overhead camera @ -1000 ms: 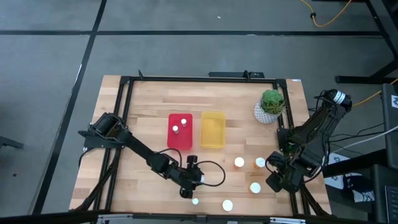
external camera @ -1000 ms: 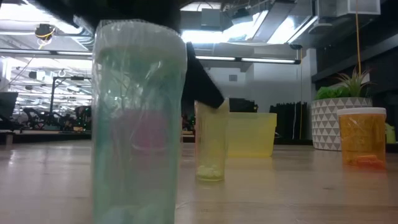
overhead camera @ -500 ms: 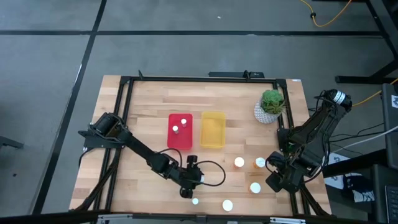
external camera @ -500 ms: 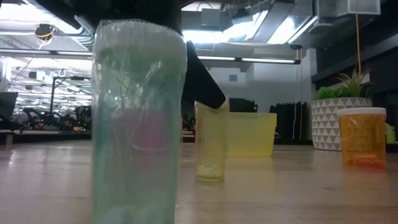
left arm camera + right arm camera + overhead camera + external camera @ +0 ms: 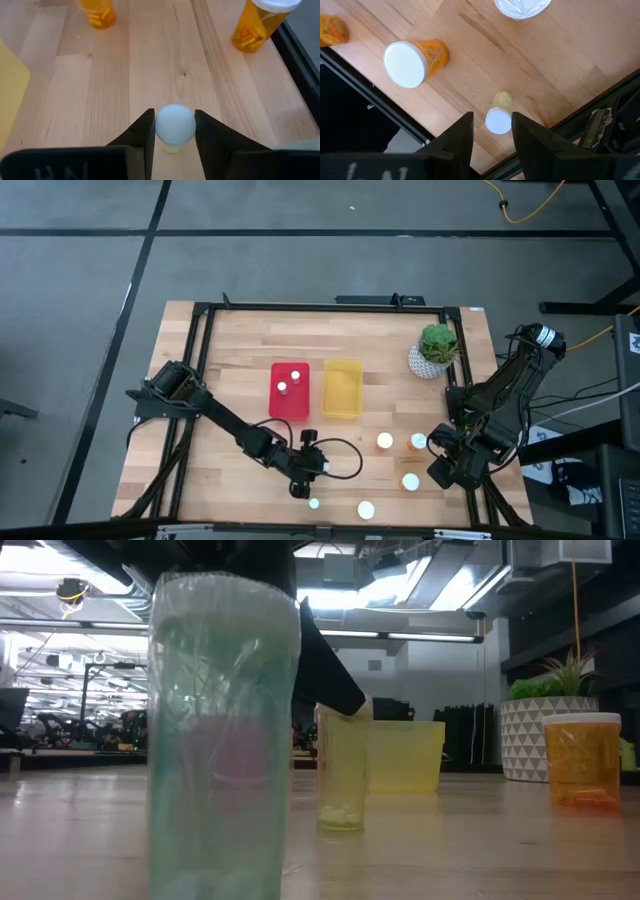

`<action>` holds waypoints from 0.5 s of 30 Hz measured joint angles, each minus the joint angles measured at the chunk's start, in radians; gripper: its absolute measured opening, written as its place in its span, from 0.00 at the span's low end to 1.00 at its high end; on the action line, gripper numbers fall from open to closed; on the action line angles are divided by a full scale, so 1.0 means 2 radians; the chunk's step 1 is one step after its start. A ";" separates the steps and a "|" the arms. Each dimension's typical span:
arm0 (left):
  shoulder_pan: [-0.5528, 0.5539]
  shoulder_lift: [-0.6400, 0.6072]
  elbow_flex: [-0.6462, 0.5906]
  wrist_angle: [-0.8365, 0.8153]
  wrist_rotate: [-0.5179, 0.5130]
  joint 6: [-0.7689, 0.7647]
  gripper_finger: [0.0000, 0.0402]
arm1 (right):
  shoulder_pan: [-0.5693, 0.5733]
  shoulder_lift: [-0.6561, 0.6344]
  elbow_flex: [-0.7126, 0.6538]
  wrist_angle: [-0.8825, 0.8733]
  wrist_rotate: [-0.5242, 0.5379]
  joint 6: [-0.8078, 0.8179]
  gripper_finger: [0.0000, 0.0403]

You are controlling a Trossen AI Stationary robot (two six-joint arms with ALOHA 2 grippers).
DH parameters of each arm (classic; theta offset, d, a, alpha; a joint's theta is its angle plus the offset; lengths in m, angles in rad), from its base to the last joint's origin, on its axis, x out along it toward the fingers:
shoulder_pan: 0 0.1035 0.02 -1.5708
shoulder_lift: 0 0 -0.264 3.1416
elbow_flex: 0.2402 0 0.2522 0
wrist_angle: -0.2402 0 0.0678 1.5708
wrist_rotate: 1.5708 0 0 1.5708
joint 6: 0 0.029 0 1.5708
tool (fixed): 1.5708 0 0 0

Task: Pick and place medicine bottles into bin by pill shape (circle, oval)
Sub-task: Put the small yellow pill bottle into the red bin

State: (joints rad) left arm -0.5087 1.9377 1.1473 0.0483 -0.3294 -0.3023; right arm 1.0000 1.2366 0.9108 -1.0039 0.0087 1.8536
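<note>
My left pincer (image 5: 173, 131) straddles a small white-capped bottle (image 5: 174, 125) at the lower centre of the high view — upright, fingers hugging its cap, seemingly gripping; yellow bin (image 5: 343, 388) lies up-frame.

White-capped medicine bottles (image 5: 385, 441) stand upright on the wood, two (image 5: 283, 387) in the red bin (image 5: 303, 403).

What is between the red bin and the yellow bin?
Nothing: in the high view only a bare strip of table shows between the red bin and the yellow bin.
</note>
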 joint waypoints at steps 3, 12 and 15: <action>0.000 -0.002 0.000 -0.003 0.000 0.000 0.25 | 0.000 0.000 0.000 0.000 0.000 0.000 0.33; -0.009 -0.107 -0.001 -0.120 -0.040 0.041 0.25 | 0.000 0.000 0.000 0.000 -0.001 0.000 0.33; -0.014 -0.159 -0.001 -0.181 -0.075 0.062 0.25 | 0.000 0.000 0.000 0.000 -0.001 0.000 0.33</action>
State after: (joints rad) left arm -0.5363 1.6196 1.1458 -0.3131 -0.4787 -0.1778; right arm 1.0004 1.2366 0.9108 -1.0031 0.0063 1.8538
